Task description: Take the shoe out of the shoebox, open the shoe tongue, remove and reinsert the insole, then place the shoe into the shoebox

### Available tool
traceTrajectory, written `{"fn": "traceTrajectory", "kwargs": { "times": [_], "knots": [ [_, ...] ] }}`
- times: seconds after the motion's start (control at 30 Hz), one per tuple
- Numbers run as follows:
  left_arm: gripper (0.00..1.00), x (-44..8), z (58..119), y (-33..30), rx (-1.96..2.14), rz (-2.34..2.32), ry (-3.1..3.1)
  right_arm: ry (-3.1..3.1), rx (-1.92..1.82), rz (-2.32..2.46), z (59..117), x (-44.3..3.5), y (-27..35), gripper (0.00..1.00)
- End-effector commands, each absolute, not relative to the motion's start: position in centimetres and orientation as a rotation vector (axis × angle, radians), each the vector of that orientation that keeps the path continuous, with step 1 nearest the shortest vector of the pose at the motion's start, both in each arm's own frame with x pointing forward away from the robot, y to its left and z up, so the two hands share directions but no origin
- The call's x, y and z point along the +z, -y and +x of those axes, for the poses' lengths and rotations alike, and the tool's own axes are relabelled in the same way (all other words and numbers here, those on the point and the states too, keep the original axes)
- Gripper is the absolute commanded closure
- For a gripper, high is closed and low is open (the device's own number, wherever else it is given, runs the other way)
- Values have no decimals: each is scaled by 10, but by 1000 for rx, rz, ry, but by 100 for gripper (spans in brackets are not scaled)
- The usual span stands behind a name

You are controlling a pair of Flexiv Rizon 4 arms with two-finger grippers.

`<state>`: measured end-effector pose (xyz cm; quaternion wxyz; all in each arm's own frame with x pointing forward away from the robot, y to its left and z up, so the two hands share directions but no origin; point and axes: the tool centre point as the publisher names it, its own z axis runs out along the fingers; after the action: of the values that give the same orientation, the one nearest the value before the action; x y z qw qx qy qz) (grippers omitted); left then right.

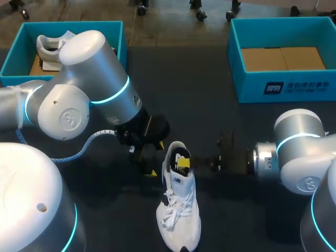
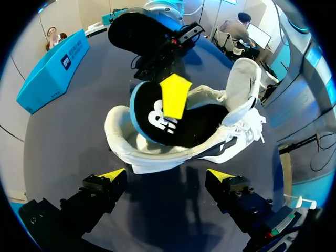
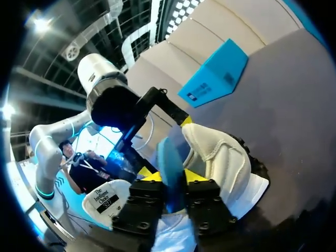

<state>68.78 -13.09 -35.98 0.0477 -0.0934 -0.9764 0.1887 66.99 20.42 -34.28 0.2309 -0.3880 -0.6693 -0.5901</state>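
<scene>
White lace-up sneaker (image 1: pixel 179 220) (image 2: pixel 157 157) (image 3: pixel 220 155): out of its box, resting laces-up on the dark table top (image 1: pixel 210 115), with its heel end towards the two boxes and its tongue folded back from the opening.

Teal open-topped shoebox with a bare cardboard floor (image 1: pixel 283 86): well apart from the sneaker, beyond its heel and to my right.

Second teal open-topped shoebox (image 1: pixel 73 23): well apart from the sneaker, beyond its heel and to my left. It holds another white shoe (image 1: pixel 50 47).

Left gripper (image 2: pixel 167 176) (image 1: pixel 149 163): just beside the sneaker's heel opening on its left, fingers spread wide and touching nothing, the sneaker lying ahead of them.

Right gripper (image 3: pixel 169 176) (image 1: pixel 182 164) (image 2: pixel 175 97): over the sneaker's heel opening, reaching in from its right, with both yellow-tipped fingers opening around the insole's edge.

Black foam insole with a blue rim (image 2: pixel 152 118) (image 3: pixel 169 157) (image 1: pixel 181 155): heel end raised out of the sneaker's opening, the remainder inside.
</scene>
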Motion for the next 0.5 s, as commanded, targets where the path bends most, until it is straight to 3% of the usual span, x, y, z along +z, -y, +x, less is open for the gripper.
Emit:
{"fn": "traceTrajectory", "kwargs": {
  "times": [0.03, 0.5],
  "knots": [
    [0, -358, 690, 129, 582, -263, 2983, 1857, -1608, -1055, 670, -328, -196, 60],
    [0, -348, 703, 110, 531, -155, 3007, 1865, -1437, -957, 679, -307, -175, 61]
  ]
}}
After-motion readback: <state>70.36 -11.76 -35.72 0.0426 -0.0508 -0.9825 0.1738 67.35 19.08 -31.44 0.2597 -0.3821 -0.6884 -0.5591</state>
